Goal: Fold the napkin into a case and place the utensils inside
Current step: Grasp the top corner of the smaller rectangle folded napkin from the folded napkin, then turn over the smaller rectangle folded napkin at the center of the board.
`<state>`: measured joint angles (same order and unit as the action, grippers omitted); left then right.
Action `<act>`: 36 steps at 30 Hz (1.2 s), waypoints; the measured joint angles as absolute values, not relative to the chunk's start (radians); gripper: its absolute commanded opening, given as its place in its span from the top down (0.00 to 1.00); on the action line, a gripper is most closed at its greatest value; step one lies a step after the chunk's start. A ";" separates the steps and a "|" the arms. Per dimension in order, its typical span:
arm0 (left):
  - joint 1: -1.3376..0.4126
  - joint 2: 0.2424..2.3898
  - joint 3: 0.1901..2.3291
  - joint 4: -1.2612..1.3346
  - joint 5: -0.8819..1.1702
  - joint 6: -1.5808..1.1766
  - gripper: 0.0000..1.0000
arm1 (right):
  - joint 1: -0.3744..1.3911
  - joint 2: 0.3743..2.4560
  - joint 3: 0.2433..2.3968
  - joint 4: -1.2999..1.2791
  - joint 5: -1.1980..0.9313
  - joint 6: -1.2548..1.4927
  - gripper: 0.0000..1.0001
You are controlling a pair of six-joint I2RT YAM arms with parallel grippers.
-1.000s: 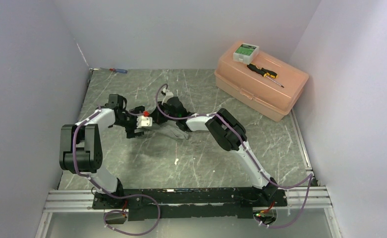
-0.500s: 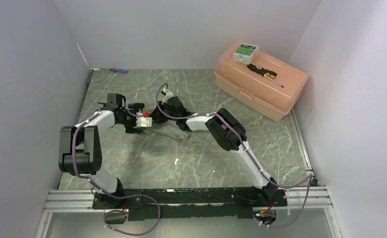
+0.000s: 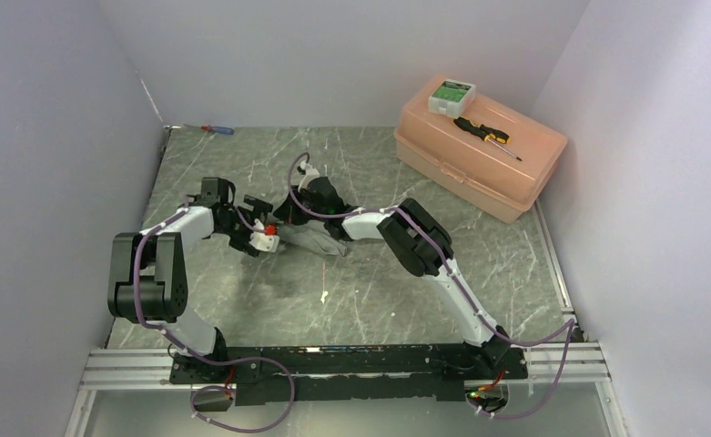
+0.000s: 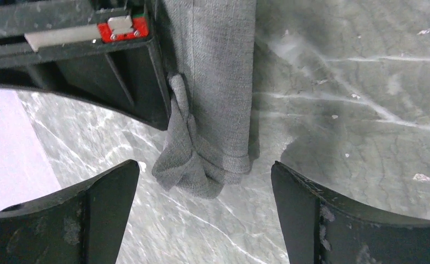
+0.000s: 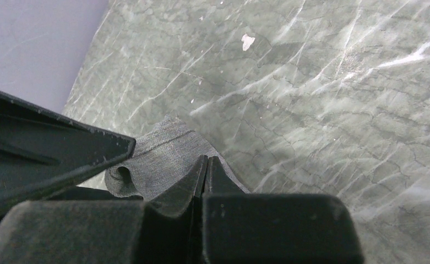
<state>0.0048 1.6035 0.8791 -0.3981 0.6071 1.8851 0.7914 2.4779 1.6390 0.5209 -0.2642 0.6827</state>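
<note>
Lying bunched near the middle of the tabletop (image 3: 379,300), the napkin (image 3: 315,240) sits between both hands.
Only the left wrist view shows it as a folded strip with a crumpled end, framed by the left hand's (image 4: 201,184) wide-spread fingers. The right wrist view shows the right hand (image 5: 206,164) pressed together at the cloth's edge; whether it pinches fabric I cannot tell. The marbled grey-green surface is walled on three sides, with a peach box (image 3: 479,150) at the far right and open room nearer the arm bases.
</note>
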 measured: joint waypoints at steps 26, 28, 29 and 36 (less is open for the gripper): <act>-0.056 1.713 1.096 -0.590 0.571 1.754 0.97 | 0.721 2.346 1.465 0.545 -0.358 0.679 0.24; -0.057 1.715 1.175 -0.699 0.583 1.695 0.97 | 0.671 2.247 1.362 0.512 -0.389 0.585 0.18; -0.057 1.710 1.191 -0.731 0.589 1.673 0.97 | 0.653 2.205 1.325 0.493 -0.398 0.538 0.15; -0.073 1.670 1.193 -0.971 0.624 1.552 0.97 | 0.617 1.751 0.902 0.540 -0.450 0.105 0.00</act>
